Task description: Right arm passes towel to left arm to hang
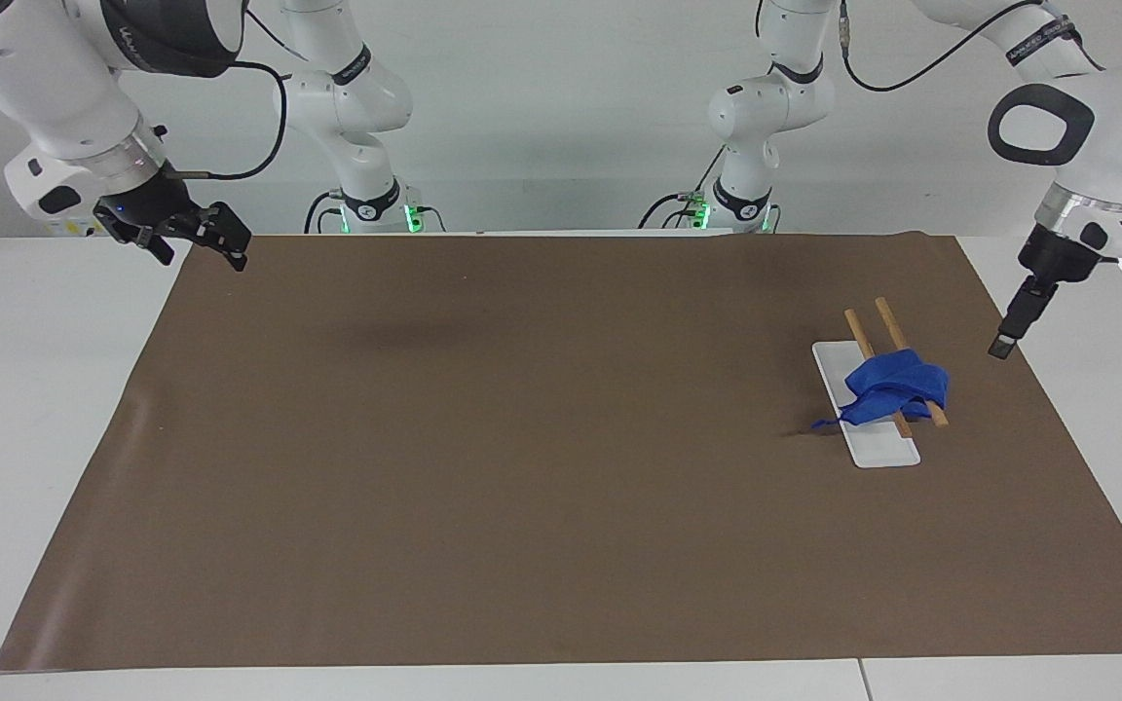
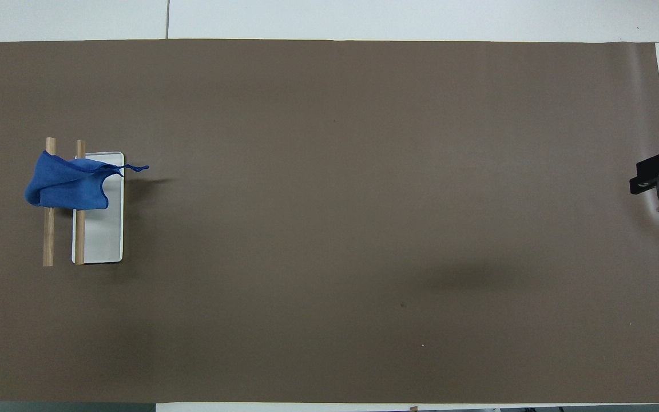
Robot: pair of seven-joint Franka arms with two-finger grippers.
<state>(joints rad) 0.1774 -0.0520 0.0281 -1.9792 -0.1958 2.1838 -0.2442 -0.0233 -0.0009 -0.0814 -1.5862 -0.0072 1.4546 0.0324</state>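
There was one crumpled blue cloth towel [image 1: 893,387], draped over two round wooden rails [image 1: 861,338]. One flat white rectangular base plate [image 1: 880,448] lay under them. One brown paper sheet [image 1: 522,438] covered the surface. Two white jointed robot arms [image 1: 64,88] stood there.
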